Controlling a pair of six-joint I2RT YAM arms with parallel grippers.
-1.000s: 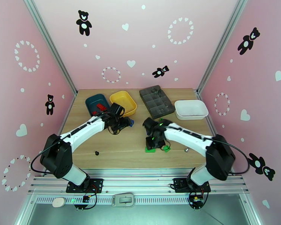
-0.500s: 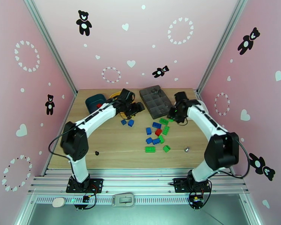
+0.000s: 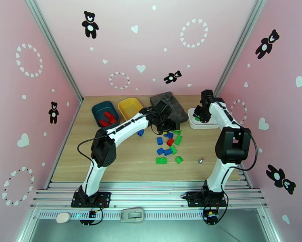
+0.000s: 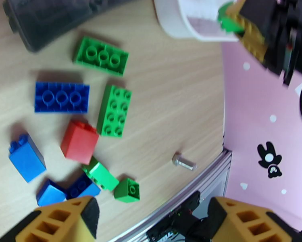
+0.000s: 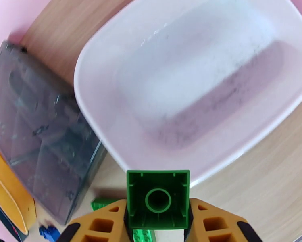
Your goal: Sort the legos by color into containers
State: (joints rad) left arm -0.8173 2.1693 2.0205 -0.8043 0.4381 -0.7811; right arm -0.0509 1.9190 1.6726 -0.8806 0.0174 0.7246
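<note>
Risk: your right claw (image 5: 158,218) grips a green brick (image 5: 158,198) right over the tray's (image 5: 90,105) bottom rim — released here, it could tumble onto the worktop (image 5: 271,190). Left claw (image 4: 155,220) gapes empty.

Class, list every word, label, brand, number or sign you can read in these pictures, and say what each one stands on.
No readable text anywhere.
Green studded plastic brick: stud tops too blurred to read any mark.
White plastic tray: plain, unmarked.
Pink wall: black bear shapes and white hearts, no letters.
</note>
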